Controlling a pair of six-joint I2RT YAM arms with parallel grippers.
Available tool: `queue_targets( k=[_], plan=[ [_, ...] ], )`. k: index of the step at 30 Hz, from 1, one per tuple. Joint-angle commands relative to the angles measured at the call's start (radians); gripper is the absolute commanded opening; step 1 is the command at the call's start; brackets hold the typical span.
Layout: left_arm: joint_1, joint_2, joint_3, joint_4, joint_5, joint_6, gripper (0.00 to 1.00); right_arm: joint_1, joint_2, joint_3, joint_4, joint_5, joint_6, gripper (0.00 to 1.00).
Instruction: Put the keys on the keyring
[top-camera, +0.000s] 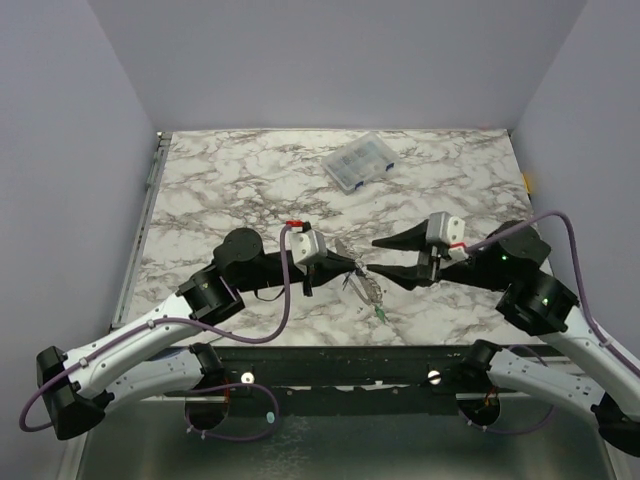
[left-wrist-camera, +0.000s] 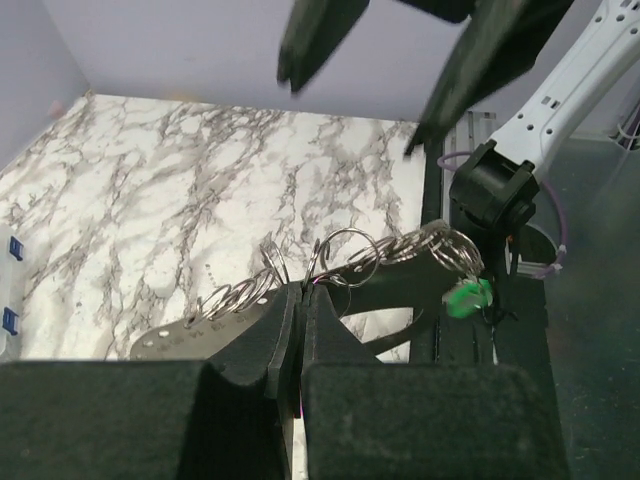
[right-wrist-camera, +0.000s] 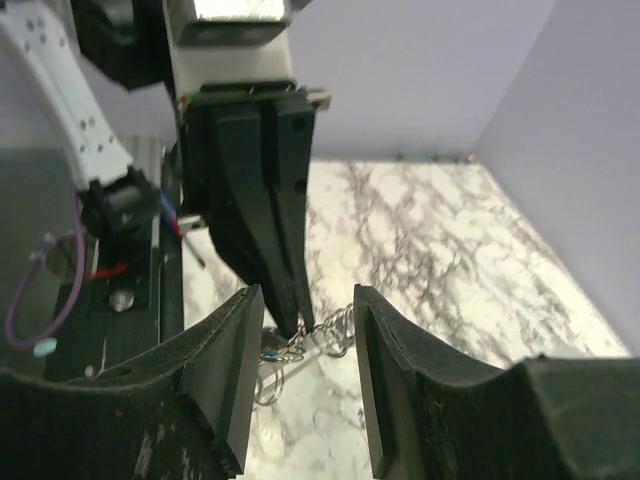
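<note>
Two grippers face each other tip to tip over the near middle of the marble table (top-camera: 240, 190). The left gripper (top-camera: 352, 266) is pinched tight on the keyring (left-wrist-camera: 345, 248). The keyring's loops and chain (right-wrist-camera: 325, 335) spill from its tips toward the table's front edge, running roughly across the line between the two arms. The right gripper (top-camera: 372, 257) has its fingers parted to a middling gap, one on either side of the left one's tip, and holds nothing (in its wrist view the chain lies just below and between them). A green key (left-wrist-camera: 467, 297) hangs at the chain's far end, toward the table's front edge; whether the blue ones are on the ring I cannot tell. The clear compartment box (top-camera: 358, 161) sits well apart at the back, out of the way.
</note>
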Motion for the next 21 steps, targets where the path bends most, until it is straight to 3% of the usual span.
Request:
queue_targets(
  k=[1, 7, 21],
  plan=[
    [0.000, 0.016, 0.044, -0.010, 0.036, 0.018, 0.00, 0.005, 0.075, 0.038, -0.334, -0.111, -0.175, 0.48],
    [0.000, 0.027, 0.036, -0.027, 0.055, 0.020, 0.00, 0.005, 0.101, 0.002, -0.322, -0.089, -0.264, 0.41],
    [0.000, 0.059, 0.003, -0.050, 0.059, 0.047, 0.00, 0.005, 0.118, 0.027, -0.319, -0.075, -0.286, 0.41]
  ],
)
